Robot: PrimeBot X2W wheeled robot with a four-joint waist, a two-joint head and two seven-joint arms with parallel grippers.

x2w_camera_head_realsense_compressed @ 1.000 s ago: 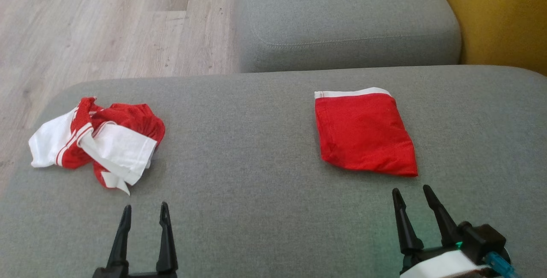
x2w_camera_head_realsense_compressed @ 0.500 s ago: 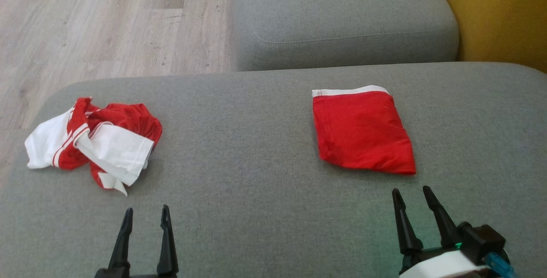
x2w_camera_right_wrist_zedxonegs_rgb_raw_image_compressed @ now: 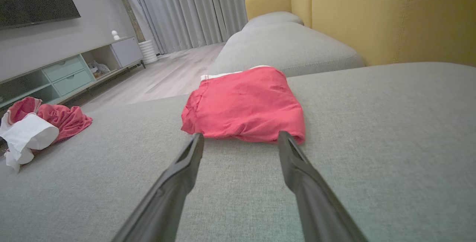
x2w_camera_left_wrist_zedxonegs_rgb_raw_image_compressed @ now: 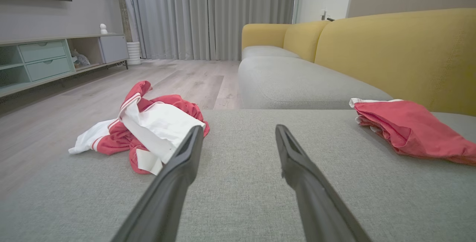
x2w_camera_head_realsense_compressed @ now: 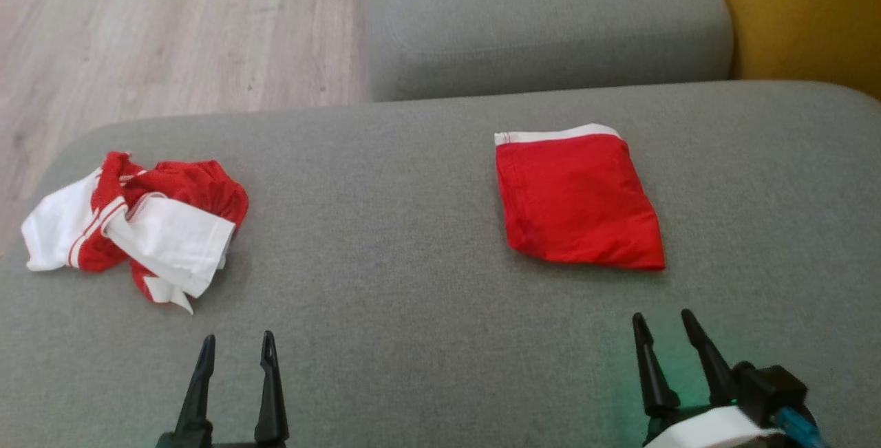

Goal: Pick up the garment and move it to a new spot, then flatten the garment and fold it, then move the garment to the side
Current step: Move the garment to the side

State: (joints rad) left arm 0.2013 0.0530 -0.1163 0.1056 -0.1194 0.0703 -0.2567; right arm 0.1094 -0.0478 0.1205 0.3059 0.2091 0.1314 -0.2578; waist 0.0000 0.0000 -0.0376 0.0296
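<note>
1. Grippers first. The left gripper (x2w_camera_head_realsense_compressed: pixel 237 339) sits at 7 o'clock in the head view, its two long dark fingers spread with nothing between them. The right gripper (x2w_camera_head_realsense_compressed: pixel 662 317), at 5 o'clock, is likewise spread and empty. Both are low over the seat and clear of any cloth.
2. At 11 o'clock from the left gripper, and near it, is the crumpled red-and-white fabric garment (x2w_camera_head_realsense_compressed: pixel 138 228). It is a bunched heap with white panels lapped over red, close to the seat's left edge. In the left wrist view it lies just past the left fingertip, untouched.
3. At 11 o'clock from the right gripper, and near it, is the folded red fabric garment with white waistband (x2w_camera_head_realsense_compressed: pixel 575 200). It lies flat as a rough rectangle with the band on the far edge. The head view shows a gap between its near hem and the fingertips.
4. Progress, as a judgement:
   - The folded piece looks folded but not yet set to the side.
   - The crumpled heap looks untouched, so the pick-up, move, flattening, folding and setting aside are all left to do.
5. Surface is a broad grey woven sofa cushion (x2w_camera_head_realsense_compressed: pixel 385 262), soft and level. A second grey seat cushion (x2w_camera_head_realsense_compressed: pixel 544 21) lies at 12 o'clock.
6. Room:
   - Yellow upholstered backrest (x2w_camera_head_realsense_compressed: pixel 805 14) at 2 o'clock.
   - Pale wood plank floor (x2w_camera_head_realsense_compressed: pixel 151 35) at 10 o'clock.
   - Grey curtains (x2w_camera_left_wrist_zedxonegs_rgb_raw_image_compressed: pixel 212 15) and a low pale-green cabinet (x2w_camera_left_wrist_zedxonegs_rgb_raw_image_compressed: pixel 44 60) beyond.
</note>
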